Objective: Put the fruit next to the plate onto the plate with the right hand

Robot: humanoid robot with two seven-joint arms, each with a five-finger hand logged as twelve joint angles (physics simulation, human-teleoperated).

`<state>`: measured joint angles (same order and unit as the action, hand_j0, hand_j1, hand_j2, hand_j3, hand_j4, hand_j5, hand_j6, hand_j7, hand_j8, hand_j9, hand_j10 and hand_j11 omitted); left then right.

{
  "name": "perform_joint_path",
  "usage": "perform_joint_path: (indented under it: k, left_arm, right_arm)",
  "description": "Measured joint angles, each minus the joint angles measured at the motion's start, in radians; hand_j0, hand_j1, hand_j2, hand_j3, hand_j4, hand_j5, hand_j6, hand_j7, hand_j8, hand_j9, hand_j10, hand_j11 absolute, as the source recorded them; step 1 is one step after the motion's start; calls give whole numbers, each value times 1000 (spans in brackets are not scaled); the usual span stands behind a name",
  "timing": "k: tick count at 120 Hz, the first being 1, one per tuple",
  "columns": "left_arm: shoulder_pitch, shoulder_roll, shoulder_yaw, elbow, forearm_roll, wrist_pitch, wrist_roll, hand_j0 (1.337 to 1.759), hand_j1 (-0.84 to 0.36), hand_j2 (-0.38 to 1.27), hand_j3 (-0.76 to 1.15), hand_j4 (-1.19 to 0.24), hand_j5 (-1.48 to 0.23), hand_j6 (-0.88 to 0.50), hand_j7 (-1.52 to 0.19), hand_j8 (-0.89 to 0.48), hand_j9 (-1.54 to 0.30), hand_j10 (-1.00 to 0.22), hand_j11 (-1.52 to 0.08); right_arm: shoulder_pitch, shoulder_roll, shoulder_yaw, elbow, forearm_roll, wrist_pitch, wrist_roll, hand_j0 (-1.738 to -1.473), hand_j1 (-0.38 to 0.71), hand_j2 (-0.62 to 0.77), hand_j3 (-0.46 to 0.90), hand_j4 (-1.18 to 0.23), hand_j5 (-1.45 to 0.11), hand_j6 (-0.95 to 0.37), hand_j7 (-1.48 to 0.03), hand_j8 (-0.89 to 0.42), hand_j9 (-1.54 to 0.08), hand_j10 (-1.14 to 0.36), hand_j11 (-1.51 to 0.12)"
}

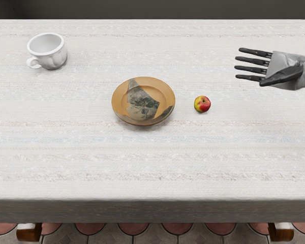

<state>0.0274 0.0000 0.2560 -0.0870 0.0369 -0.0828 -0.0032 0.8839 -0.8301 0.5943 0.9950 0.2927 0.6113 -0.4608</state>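
A small red and yellow apple [202,104] lies on the tablecloth just right of an orange plate [168,96] with a grey pattern at its centre. The two are apart, with a narrow strip of cloth between them. My right hand [251,65] comes in from the right edge, up and to the right of the apple. Its dark fingers are stretched out flat toward the left and hold nothing. The left arm does not show.
A white cup [47,50] with its handle toward the front left stands at the far left of the table. The table's front edge [152,201] runs across the lower part of the view, with floor tiles below.
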Motion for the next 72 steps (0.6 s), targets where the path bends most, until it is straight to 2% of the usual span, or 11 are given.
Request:
perform_joint_path:
  k: [12, 26, 48, 61, 72]
  left_arm:
    - [0, 0, 0, 0, 0, 0, 0, 1658, 55, 49, 0, -245, -318, -245, -318, -245, -318, -245, -318]
    - [-1, 0, 0, 0, 0, 0, 0, 1658, 55, 49, 0, -245, -318, -245, -318, -245, -318, -245, -318]
    - [-1, 0, 0, 0, 0, 0, 0, 1658, 55, 49, 0, -245, -318, -245, -318, -245, -318, -245, -319]
    - [0, 0, 0, 0, 0, 0, 0, 1658, 55, 49, 0, -245, -319, -245, -319, -245, -319, -245, -319]
    - [0, 0, 0, 0, 0, 0, 0, 1658, 55, 49, 0, -245, -318, -245, -318, -245, -318, -245, -318]
  right_arm:
    - [20, 17, -2, 1, -22, 0, -11, -1658, -308, -6, 0, -31, -44, -30, -45, -31, -45, -32, -45]
    - [17, 44, 10, -8, -53, 0, -6, -1658, -308, -6, 0, -31, -45, -30, -45, -31, -45, -32, -45]
    - [123, 61, 56, -7, -489, 0, 9, -1658, -306, -7, 0, -34, -47, -33, -47, -34, -47, -34, -47]
    - [160, 60, 61, 114, -716, 0, 18, -1658, -305, -7, 0, -36, -48, -35, -48, -36, -48, -36, -48]
    - [171, 59, 49, 234, -843, -42, 15, -1658, -305, -7, 0, -38, -49, -37, -49, -37, -49, -37, -49]
